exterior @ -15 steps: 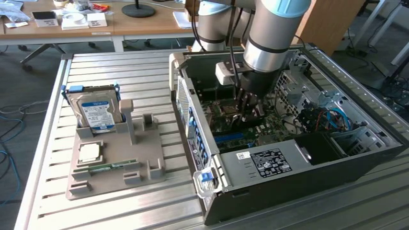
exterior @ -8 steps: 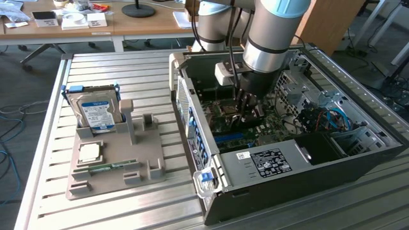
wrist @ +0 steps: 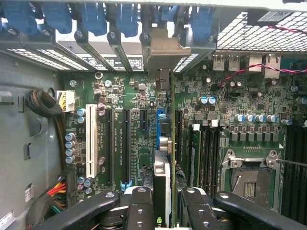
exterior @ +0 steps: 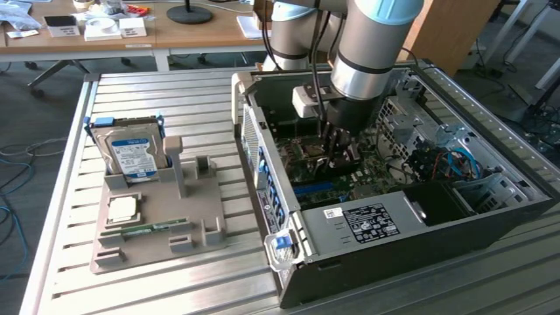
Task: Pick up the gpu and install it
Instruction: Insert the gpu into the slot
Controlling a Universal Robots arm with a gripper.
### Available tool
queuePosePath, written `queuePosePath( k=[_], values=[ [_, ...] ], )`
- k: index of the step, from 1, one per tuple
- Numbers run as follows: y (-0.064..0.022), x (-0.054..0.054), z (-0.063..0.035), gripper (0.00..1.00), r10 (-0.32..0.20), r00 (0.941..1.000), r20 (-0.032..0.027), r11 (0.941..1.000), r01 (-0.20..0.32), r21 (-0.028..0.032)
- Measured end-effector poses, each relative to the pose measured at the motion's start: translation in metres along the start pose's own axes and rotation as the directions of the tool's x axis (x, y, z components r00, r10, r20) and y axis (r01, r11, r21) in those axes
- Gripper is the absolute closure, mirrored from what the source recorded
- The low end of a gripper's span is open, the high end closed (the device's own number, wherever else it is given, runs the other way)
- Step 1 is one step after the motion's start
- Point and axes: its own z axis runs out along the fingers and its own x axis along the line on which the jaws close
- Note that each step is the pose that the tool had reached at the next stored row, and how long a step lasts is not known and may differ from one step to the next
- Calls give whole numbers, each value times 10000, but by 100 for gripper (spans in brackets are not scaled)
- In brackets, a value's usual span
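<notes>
The gpu (wrist: 162,179) is seen edge-on in the wrist view as a thin upright card, its silver bracket (wrist: 163,50) lying against the case's rear slot openings. My gripper (wrist: 168,208) is shut on the card, one black finger (wrist: 139,208) on each side. The card stands over the motherboard (wrist: 129,143), in line with a blue slot (wrist: 159,125); whether it is seated I cannot tell. In the exterior view the gripper (exterior: 337,154) reaches down into the open PC case (exterior: 394,223) above the board.
On the exterior view's left, a grey holder (exterior: 197,226) carries a hard drive (exterior: 131,154), a processor chip (exterior: 122,209) and a green memory stick (exterior: 144,230). Black expansion slots and a white one (wrist: 90,139) flank the card. Cables (wrist: 53,189) lie by the case wall.
</notes>
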Motion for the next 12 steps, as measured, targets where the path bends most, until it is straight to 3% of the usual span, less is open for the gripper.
queuePosePath(
  k=[12],
  values=[
    [58, 1, 0, 73, -2, 10000, -1, 10000, 2, 0]
  ],
)
